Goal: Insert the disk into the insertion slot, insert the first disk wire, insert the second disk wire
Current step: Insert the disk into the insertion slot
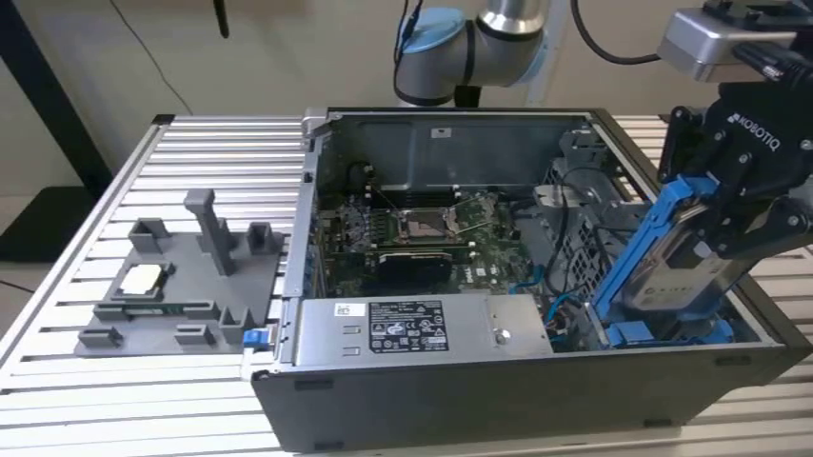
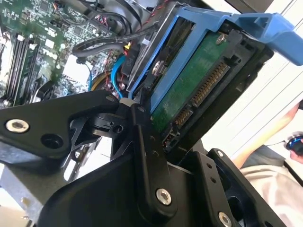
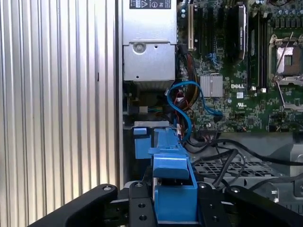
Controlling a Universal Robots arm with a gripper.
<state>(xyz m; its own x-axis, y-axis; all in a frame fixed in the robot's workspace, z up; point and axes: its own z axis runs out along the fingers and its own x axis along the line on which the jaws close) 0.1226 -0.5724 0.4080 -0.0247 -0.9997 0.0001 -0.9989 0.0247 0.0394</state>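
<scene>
The disk (image 1: 673,262) hangs tilted, my gripper (image 1: 724,231) clamped on its blue carrier.
Its lower end dips into the open computer case (image 1: 508,400) beside the insertion slot (image 1: 578,238); motherboard (image 1: 420,228) and power-supply box (image 1: 420,328) lie further inside.

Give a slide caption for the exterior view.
Black gripper holds the blue-framed silver-grey disk, tilted, partly inside the open grey computer case.
</scene>
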